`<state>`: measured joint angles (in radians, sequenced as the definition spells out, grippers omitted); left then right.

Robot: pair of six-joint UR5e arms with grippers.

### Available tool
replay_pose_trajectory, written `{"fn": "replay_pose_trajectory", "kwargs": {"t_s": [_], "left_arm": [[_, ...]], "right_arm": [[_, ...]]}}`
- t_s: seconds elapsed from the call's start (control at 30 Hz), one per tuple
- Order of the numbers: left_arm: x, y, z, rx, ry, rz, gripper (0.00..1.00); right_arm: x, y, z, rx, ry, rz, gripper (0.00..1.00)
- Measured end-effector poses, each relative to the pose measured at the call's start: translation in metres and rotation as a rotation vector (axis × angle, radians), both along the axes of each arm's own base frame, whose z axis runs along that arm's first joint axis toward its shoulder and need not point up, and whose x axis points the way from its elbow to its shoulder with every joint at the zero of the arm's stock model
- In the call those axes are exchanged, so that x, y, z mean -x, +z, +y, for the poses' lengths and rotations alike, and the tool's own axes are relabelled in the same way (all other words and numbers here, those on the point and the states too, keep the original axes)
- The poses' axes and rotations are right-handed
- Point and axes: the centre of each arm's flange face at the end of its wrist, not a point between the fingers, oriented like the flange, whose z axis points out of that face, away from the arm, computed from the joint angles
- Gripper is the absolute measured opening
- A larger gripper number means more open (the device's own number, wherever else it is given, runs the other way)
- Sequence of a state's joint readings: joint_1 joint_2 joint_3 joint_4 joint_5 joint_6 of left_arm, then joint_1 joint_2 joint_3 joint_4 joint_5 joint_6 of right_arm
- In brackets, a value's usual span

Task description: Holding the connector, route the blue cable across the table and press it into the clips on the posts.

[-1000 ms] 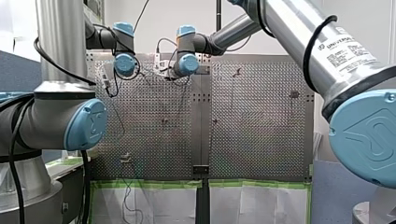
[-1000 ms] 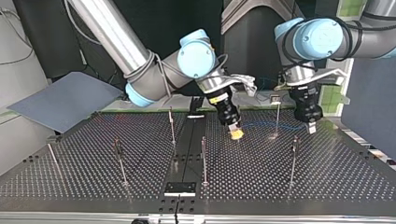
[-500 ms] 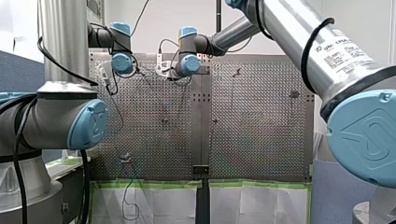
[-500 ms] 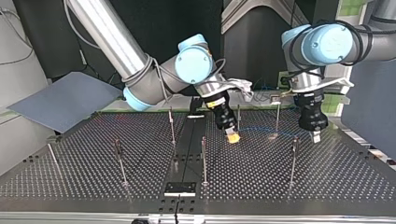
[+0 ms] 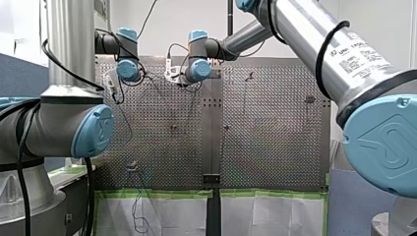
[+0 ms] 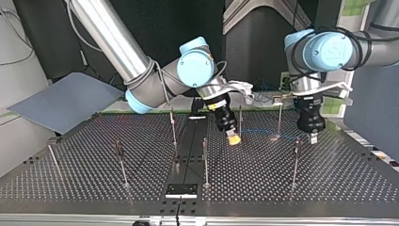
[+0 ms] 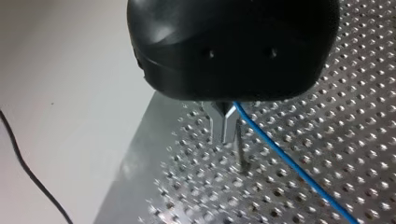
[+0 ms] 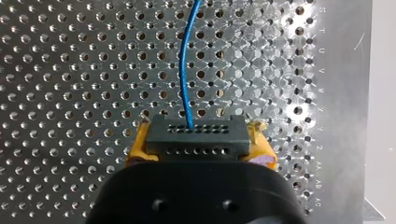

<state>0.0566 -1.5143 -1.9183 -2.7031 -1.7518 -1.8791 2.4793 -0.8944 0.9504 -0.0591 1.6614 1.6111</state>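
Connector (image 8: 196,135), black, sits clamped between the yellow pads (image 8: 261,151) of my right gripper (image 8: 201,145), low over the perforated table (image 8: 70,70). The blue cable (image 8: 187,70) leaves its face and runs ahead over the holes. Farther along, I see my left gripper (image 7: 224,128) with its metal fingers pinched together on that cable, just beside a thin post (image 7: 239,149).

Right arm (image 6: 117,44) slants down, wrist (image 6: 195,66) bent. The right gripper (image 6: 234,138) tilts downward with its tips low. Its yellow pads (image 8: 138,148) clamp a black connector (image 8: 196,135) from both sides, and the connector stands ahead of the gripper body.

Left arm (image 6: 376,42) comes in level, wrist (image 6: 327,49) turned down. The left gripper (image 6: 312,137), black, hangs straight down. Its metal fingers (image 7: 219,128) are pressed together at the tips.
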Motion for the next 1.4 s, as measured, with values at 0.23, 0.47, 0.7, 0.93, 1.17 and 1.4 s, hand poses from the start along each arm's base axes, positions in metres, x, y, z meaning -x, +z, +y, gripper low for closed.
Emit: {"fn": "replay_pose_trajectory", "kwargs": {"t_s": [0.23,0.47,0.7,0.93,1.17,1.4], "left_arm": [[-0.003,0.001,0.003,0.005,-0.006,-0.017,0.00],[-0.010,-0.006,0.008,0.009,-0.006,-0.015,0.00],[-0.029,-0.010,0.017,0.028,-0.015,-0.031,0.00],[-0.051,-0.004,0.029,0.063,-0.034,-0.078,0.00],[-0.065,-0.017,0.039,0.078,-0.057,-0.064,0.00],[-0.075,-0.025,0.043,0.089,-0.075,-0.060,0.00]], "right_arm": [[-0.001,-0.002,0.000,-0.001,0.001,0.001,0.00],[-0.001,-0.003,-0.001,-0.002,0.000,0.003,0.00],[-0.001,-0.003,-0.001,0.001,0.000,0.005,0.00],[-0.002,0.002,-0.002,0.013,-0.004,-0.001,0.00],[0.001,0.011,-0.009,0.026,-0.041,-0.010,0.00],[0.007,0.012,-0.018,0.028,-0.085,-0.012,0.00]]}}
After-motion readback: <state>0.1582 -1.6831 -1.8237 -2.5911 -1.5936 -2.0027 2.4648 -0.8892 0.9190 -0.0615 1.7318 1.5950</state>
